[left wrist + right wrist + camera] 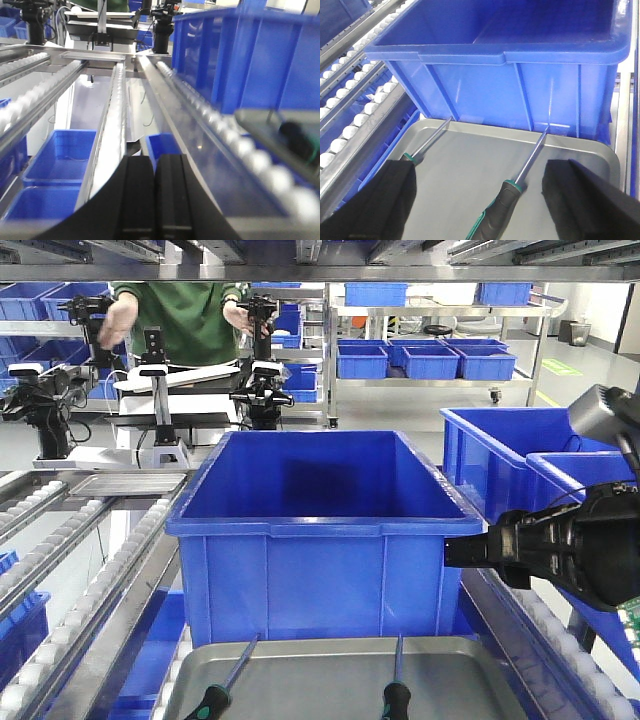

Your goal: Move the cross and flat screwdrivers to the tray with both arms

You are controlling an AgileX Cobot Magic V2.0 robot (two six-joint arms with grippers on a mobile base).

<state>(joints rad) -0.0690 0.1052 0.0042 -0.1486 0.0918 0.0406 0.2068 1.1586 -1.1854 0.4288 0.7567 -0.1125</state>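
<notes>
Two screwdrivers with black-and-green handles lie in the grey metal tray (330,680) in front of the big blue bin (315,530). The left one (228,680) and the right one (397,685) point their shafts at the bin. In the right wrist view both show, left (427,140) and right (512,187), on the tray (465,170). My right gripper (479,197) is open above the tray, empty, its fingers either side of the right screwdriver. My right arm (560,545) hangs at the right. My left gripper (155,170) is shut and empty, off to the left over the roller rails.
Roller conveyor rails (90,570) run along the left, with blue bins (60,155) below them. More blue bins (520,455) stand at the right. A person in green (190,315) and other arms stand behind the big bin.
</notes>
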